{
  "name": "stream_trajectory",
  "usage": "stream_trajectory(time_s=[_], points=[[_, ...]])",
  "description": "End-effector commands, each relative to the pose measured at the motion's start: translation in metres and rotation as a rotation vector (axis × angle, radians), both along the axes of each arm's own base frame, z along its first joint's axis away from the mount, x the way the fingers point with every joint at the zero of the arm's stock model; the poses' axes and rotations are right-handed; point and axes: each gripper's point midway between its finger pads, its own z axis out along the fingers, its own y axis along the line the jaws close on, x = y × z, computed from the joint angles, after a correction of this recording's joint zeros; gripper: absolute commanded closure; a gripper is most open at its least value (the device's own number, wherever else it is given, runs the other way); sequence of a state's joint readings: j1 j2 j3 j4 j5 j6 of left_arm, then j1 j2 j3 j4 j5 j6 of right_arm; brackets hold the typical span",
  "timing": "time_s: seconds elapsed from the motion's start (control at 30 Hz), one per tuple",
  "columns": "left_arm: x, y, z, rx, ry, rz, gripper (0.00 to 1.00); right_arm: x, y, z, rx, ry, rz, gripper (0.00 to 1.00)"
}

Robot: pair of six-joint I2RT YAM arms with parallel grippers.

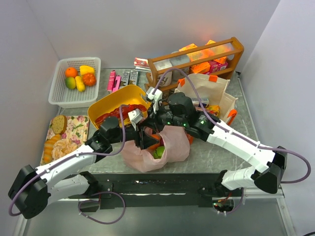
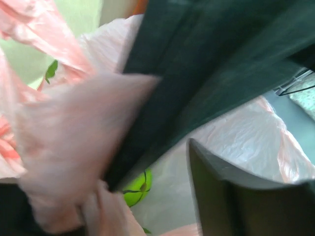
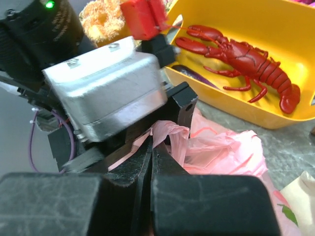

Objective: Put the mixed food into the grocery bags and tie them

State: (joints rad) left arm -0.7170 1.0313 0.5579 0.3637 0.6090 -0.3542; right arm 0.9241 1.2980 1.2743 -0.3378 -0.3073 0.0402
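Left arm is stretching in low from the near left corner, elbow sitting down by the table edge, forearm angling up toward the middle. The left gripper is pointing nearly sideways at the centre, its fingers standing apart. Right arm is reaching across from the near right, wrist bending down. The right gripper is hanging just beside the left one, jaws pressed tight together, pinching a fold of the pink plastic bag at the tips
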Motion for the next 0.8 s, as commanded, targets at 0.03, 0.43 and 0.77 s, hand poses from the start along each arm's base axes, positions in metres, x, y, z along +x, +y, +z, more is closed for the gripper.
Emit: stream_trajectory(time_s=[0.03, 0.43, 0.77], points=[[-0.007, 0.006, 0.025, -0.075, -0.103, 0.000, 0.23, 0.011, 0.007, 0.013, 0.063, -0.042, -0.032, 1.00], [-0.025, 0.011, 0.041, -0.225, -0.075, -0.022, 0.07, 0.018, 0.015, 0.008, 0.117, -0.030, -0.063, 1.00], [-0.020, 0.006, 0.048, -0.329, 0.024, -0.009, 0.05, 0.012, 0.022, 0.002, 0.178, -0.059, -0.077, 1.00]])
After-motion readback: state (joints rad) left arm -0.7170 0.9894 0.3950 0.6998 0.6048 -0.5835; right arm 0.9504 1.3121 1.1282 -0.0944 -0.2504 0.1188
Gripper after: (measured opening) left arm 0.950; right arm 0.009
